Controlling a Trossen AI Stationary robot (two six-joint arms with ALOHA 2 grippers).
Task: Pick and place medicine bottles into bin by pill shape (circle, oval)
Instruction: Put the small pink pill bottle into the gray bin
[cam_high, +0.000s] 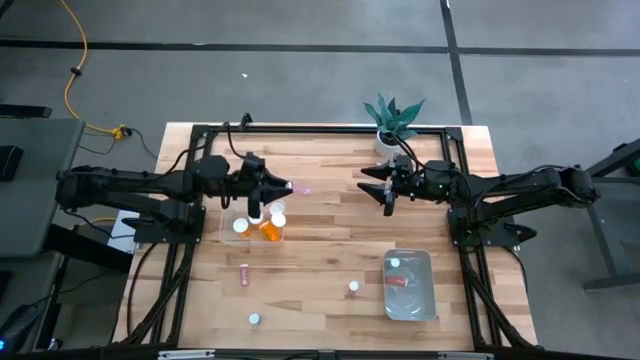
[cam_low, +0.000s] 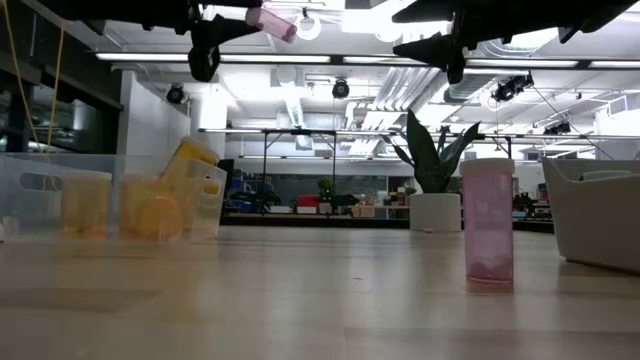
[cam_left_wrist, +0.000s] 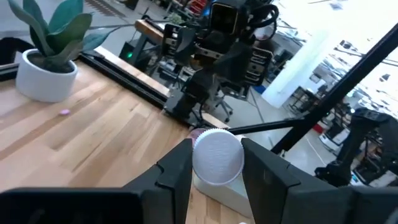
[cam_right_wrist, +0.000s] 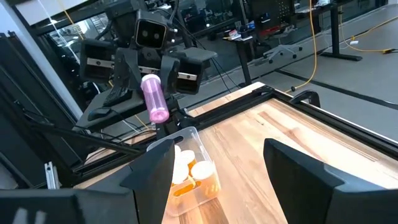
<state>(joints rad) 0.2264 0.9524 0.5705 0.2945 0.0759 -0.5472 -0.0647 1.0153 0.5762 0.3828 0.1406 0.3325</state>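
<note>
The left gripper (cam_high: 283, 187) pinches a pink medicine bottle (cam_right_wrist: 154, 97) in the air, just above the clear bin (cam_high: 227, 236) of orange bottles (cam_high: 271, 229) at its 6 o'clock. The right gripper (cam_high: 375, 187), at 3 o'clock across the table (cam_high: 330, 240), hangs spread and empty.

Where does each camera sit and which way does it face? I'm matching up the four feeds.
High view: above the table, looking straight down; both arms show.
Low view: at tabletop height, looking level across; both grippers hang in from above.
Left wrist view: on the left arm, looking past the left gripper, which grips a pink bottle, toward the right arm.
Right wrist view: on the right arm, past the open right gripper, toward the left arm.
Shared: the pink bottle shows in both wrist views.
</note>
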